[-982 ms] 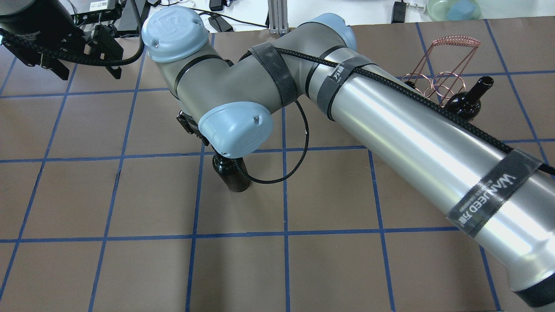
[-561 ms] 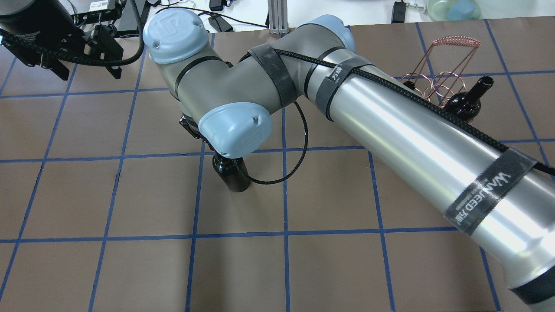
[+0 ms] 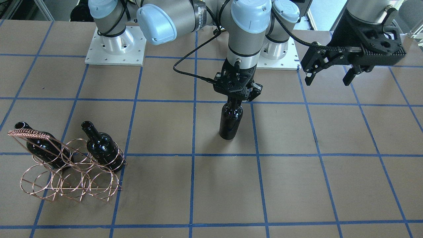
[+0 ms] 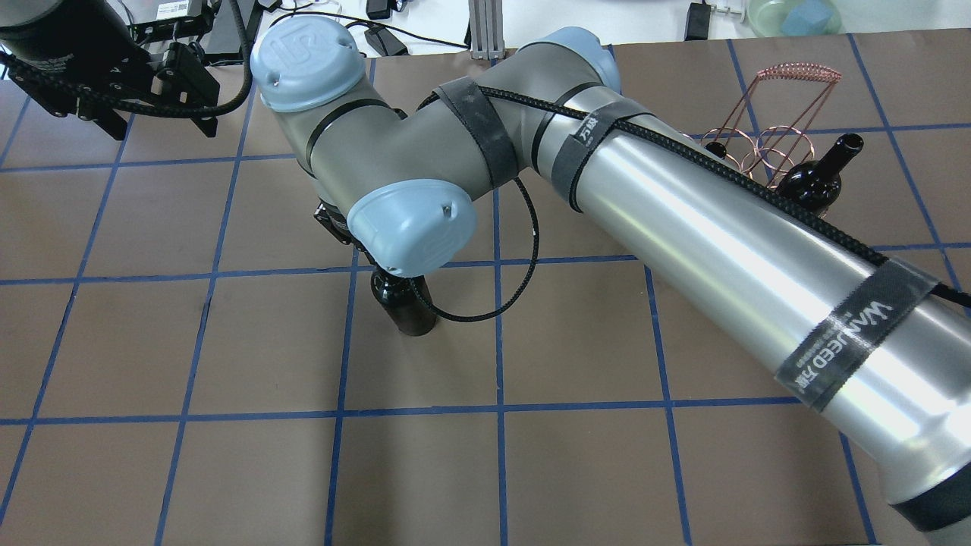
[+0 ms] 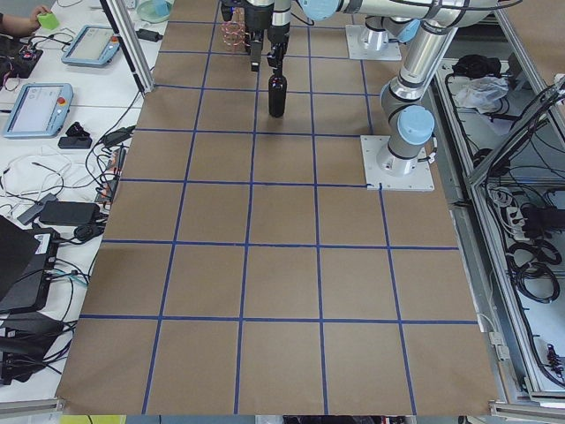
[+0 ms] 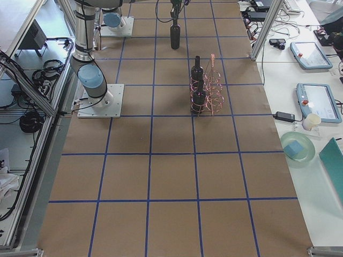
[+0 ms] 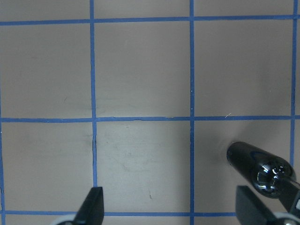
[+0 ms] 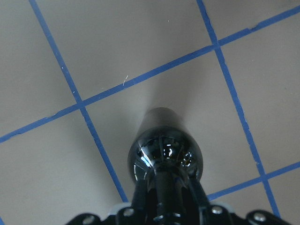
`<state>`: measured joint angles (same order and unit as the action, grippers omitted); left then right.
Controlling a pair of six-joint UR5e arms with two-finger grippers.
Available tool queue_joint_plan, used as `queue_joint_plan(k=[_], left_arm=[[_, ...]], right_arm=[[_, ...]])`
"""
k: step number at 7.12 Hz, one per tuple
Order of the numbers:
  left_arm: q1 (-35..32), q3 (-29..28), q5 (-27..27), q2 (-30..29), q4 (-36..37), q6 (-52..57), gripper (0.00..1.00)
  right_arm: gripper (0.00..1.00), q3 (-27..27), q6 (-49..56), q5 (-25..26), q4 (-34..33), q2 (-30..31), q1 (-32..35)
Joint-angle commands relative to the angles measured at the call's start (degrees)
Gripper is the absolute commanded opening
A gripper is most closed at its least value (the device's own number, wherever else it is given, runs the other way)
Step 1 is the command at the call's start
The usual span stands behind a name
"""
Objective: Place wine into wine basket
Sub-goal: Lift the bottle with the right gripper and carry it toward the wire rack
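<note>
Silver arm tubes (image 4: 721, 250), pale-blue joint caps (image 4: 413, 224).

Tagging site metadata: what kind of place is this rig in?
Probably a robotics lab cell: right arm and left arm bolted to a tape-gridded table, teach pendants on the side bench, loose cables alongside.

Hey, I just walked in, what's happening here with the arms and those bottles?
The right gripper is clamped on the neck of an upright black bottle standing in the middle of the table. Two more bottles already sit in the copper wire rack on the robot's right. The left gripper hangs open, holding nothing.
</note>
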<state>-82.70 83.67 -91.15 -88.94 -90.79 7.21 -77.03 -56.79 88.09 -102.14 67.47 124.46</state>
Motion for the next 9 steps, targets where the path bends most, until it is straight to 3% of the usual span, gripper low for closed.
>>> queue_joint_plan(k=[1, 3, 6, 9], left_arm=[[0.0, 0.0, 0.09, 0.0, 0.0, 0.0, 1.0], [0.09, 0.0, 0.27, 0.0, 0.0, 0.0, 1.0], [0.0, 0.0, 0.0, 0.09, 0.0, 0.0, 1.0], [-0.09, 0.0, -0.08, 0.17, -0.96, 0.0, 1.0]], right_arm=[[0.17, -0.14, 4.91, 0.59, 3.76, 3.26, -2.97], [0.17, -2.93, 15.51, 0.16, 10.79, 9.05, -8.85], [0.14, -12.34, 40.52, 1.21, 16.51, 20.39, -21.13], [0.12, -12.62, 67.18, 9.7, 24.68, 25.15, -37.31]])
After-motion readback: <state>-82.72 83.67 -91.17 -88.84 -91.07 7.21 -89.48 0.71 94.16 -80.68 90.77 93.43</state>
